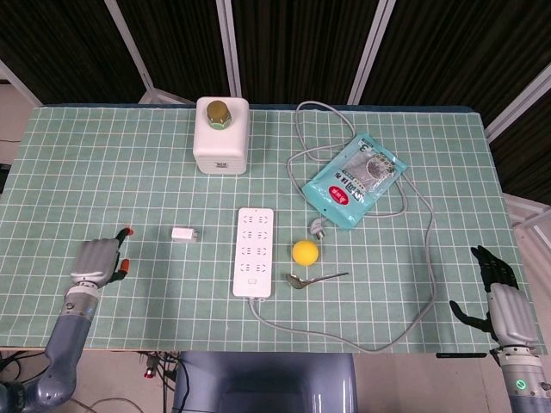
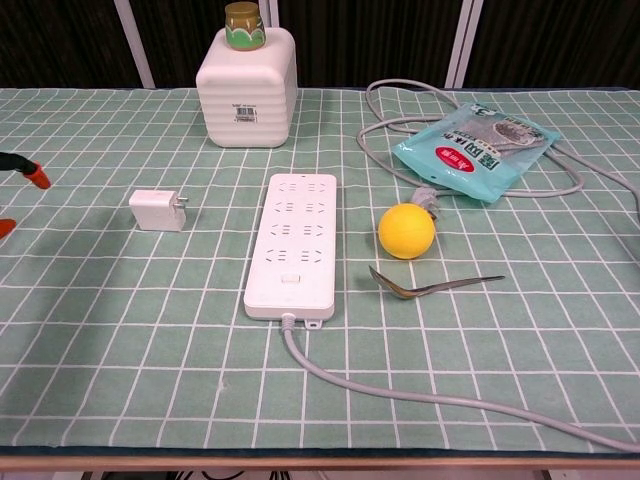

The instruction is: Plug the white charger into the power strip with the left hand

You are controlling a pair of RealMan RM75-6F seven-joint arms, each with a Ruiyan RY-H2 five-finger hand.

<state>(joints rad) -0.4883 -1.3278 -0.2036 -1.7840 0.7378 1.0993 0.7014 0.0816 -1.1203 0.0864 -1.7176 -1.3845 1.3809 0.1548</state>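
The small white charger lies on the green checked cloth, its prongs pointing right toward the white power strip. My left hand hovers over the cloth well to the left of the charger, holding nothing, fingers apart; in the chest view only its orange fingertips show at the left edge. My right hand stays at the table's near right corner, open and empty, far from everything.
A white jar with a gold lid stands behind the strip. A yellow ball, a spoon, a teal snack bag and the strip's grey cord lie right of the strip.
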